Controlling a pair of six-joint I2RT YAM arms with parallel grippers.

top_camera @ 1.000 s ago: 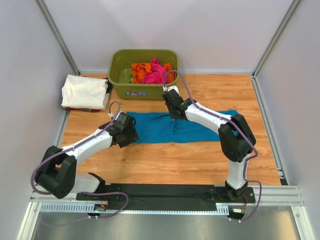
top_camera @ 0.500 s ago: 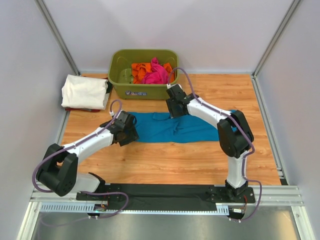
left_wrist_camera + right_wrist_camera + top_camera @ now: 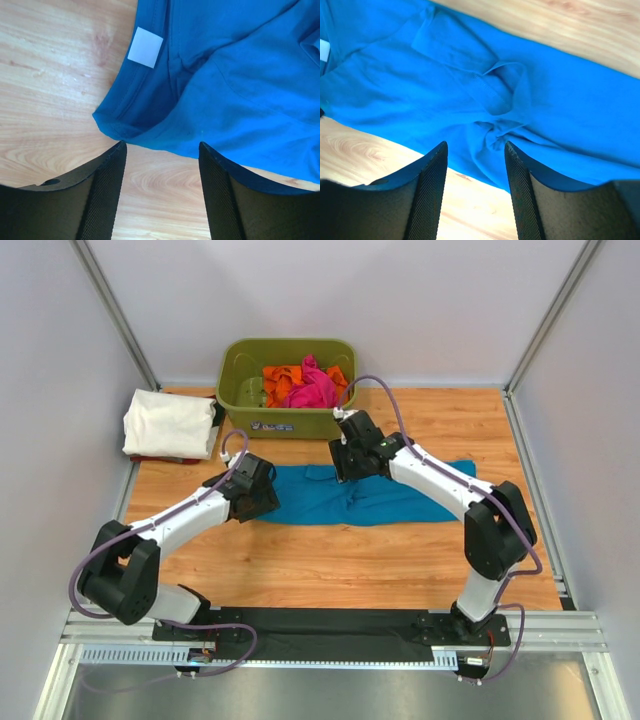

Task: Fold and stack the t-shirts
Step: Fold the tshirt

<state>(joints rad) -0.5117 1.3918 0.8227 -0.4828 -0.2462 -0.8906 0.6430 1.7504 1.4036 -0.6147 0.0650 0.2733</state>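
- Teal-blue t-shirt (image 3: 370, 495) laid as long band across middle of tabletop (image 3: 400, 560); puckered near centre.
- Cloth judged thin, limp and light: sag and bunching expected on lift, no fragility.
- Left gripper (image 3: 160, 150) held wide over shirt's left end, near white label (image 3: 145, 47); nothing gripped.
- Right gripper (image 3: 476, 147) held apart above central pucker; nothing gripped.
- Best hold judged: hemmed corners at band's ends, all layers pinched together.
- White t-shirt (image 3: 170, 422) folded at far left.
- Pink and orange t-shirts (image 3: 305, 385) heaped in tub (image 3: 240, 405).
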